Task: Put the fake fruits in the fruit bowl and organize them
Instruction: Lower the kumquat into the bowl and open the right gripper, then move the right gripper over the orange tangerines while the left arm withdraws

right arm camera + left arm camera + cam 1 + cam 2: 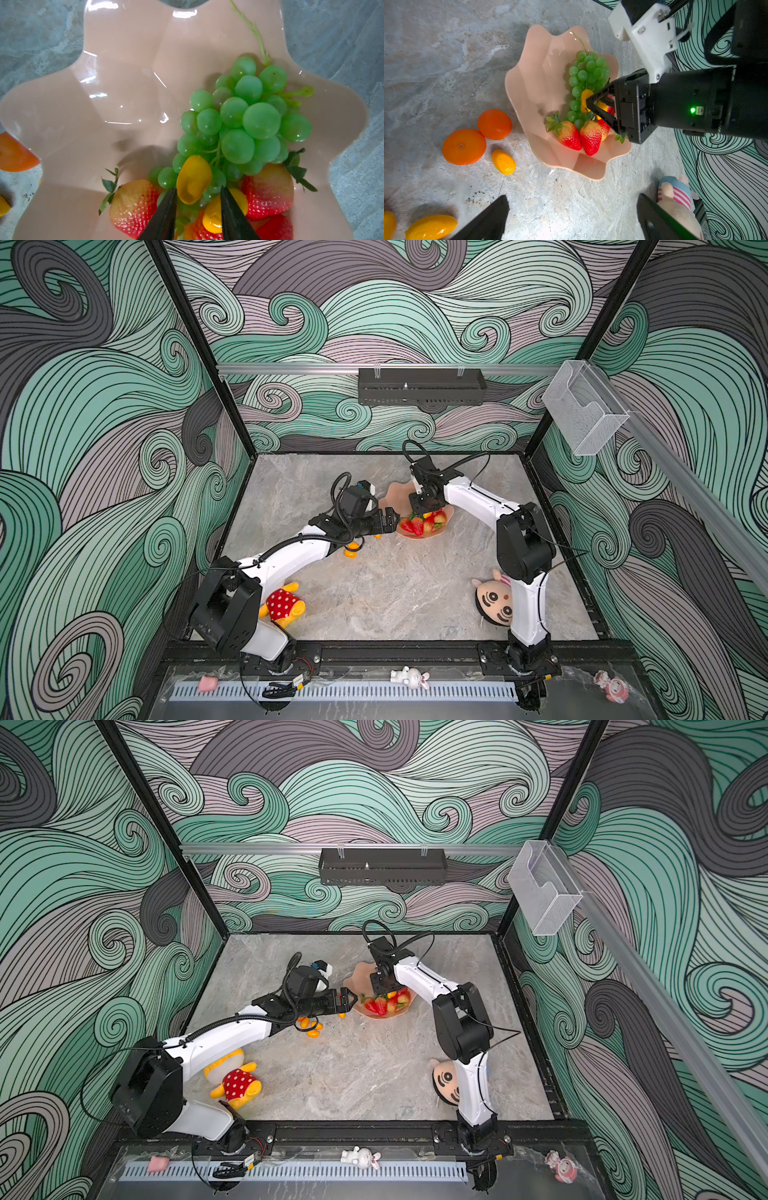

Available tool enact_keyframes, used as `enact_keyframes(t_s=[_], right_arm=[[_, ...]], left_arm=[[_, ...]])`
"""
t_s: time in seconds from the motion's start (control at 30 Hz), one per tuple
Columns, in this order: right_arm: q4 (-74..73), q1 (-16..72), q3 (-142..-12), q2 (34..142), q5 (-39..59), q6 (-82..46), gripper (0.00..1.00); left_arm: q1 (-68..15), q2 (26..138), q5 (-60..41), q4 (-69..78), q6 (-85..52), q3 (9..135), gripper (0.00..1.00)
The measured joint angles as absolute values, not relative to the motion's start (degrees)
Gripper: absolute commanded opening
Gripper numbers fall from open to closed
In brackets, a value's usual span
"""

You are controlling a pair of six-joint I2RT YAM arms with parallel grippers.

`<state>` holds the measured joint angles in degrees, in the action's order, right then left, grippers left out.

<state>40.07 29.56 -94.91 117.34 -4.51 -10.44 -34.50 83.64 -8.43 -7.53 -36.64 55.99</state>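
Small figurines [409,677] stand on the front ledge, closest of all. Behind them, on the grey marbled table [395,593], a yellow plush toy in a red polka-dot top [282,605] lies by the left arm's base, and a round-faced doll [494,601] lies by the right arm's.

Farther in, loose fruit sits on the table by the left forearm. Two tangerines [464,146] touch each other, a lone kumquat [504,162] lies just beside them, and spare kumquats [430,226] lie nearer the left wrist camera.

The left gripper [390,519] has its jaws spread wide with nothing between them. Its tips are just beside the left rim of the fruit bowl [542,62].

Beyond, the right gripper [197,189] points down into the bowl with its jaws partly apart. A resting kumquat [194,179] lies on the grape bunch [249,118] right at the fingertips. It seems to touch one finger, with a visible gap to the other, so it is not pinched. A second kumquat [214,216] is partly hidden behind that other finger. Strawberries [133,205] flank the fingers on both sides. The strawberries and kumquats are gathered in the bowl's near half.
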Motion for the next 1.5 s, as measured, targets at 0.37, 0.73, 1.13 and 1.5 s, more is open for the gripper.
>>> enact_keyframes(t_s=[0.37, 0.73, 1.13, 1.5], right_arm=[[39.8, 29.7, -94.3, 109.2, -5.3, -10.5, 0.40], [39.6, 36.3, -92.3, 105.1, -5.3, -11.4, 0.40], [40.7, 47.8, -101.9, 115.3, -5.1, -12.4, 0.39], [48.3, 50.8, -120.1, 132.9, -6.4, -11.5, 0.41]], left_arm=[[-34.5, 78.2, -8.3, -9.8, -36.6, 56.0, 0.99], [-30.9, 65.7, -3.9, -11.9, -37.0, 46.9, 0.99], [-18.2, 54.2, -5.5, -16.8, -38.0, 40.6, 0.99], [-6.3, 54.2, -15.5, -16.7, -40.8, 35.4, 0.99]])
